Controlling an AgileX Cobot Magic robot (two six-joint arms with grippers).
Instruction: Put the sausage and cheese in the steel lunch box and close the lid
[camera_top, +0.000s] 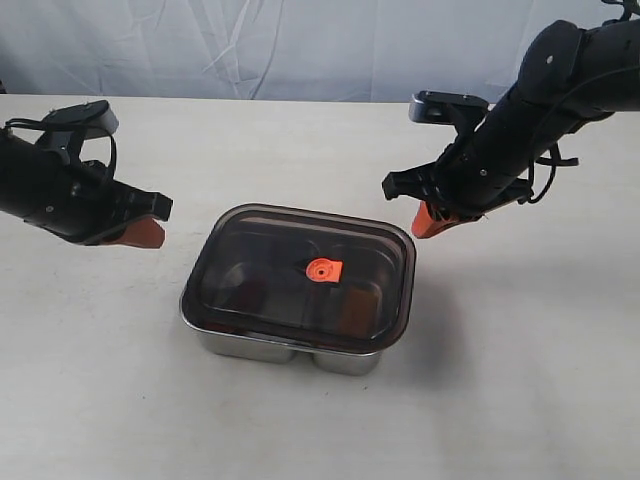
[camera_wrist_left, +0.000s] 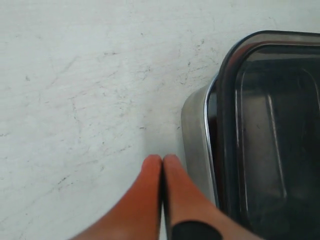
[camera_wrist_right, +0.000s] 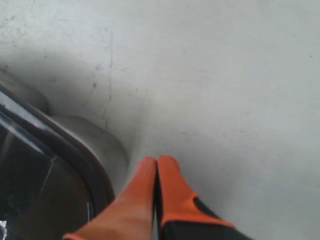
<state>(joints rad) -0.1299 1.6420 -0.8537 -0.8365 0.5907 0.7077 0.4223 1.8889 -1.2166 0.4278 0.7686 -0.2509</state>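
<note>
Orange fingers (camera_wrist_left: 150, 190) of the left gripper (camera_wrist_left: 161, 159) are pressed flat together with nothing between them, and the orange fingers (camera_wrist_right: 172, 185) of the right gripper (camera_wrist_right: 157, 161) are clenched the same way, holding nothing.

Nearest in the exterior view stands the shiny silver rectangular steel lunch box (camera_top: 250, 345) with rounded corners, resting on the white scuffed table (camera_top: 100, 400). Its front wall shows a notch where the two compartments meet. The dark smoky translucent lid (camera_top: 260, 260), a rounded rectangle, sits on top of the box and leaves a gap at the left rim, with a small orange valve (camera_top: 323, 270) at its centre. Through the lid only dim dark shapes show, too murky to name.

Just beyond the box, the left gripper (camera_top: 150, 232) hovers off the box's left corner, near it but apart, above bare table. The right gripper (camera_top: 428, 222) hovers just off the far right corner, tips pointing down, not touching lid or steel. Farther back hangs a pale wrinkled cloth backdrop (camera_top: 300, 40).
</note>
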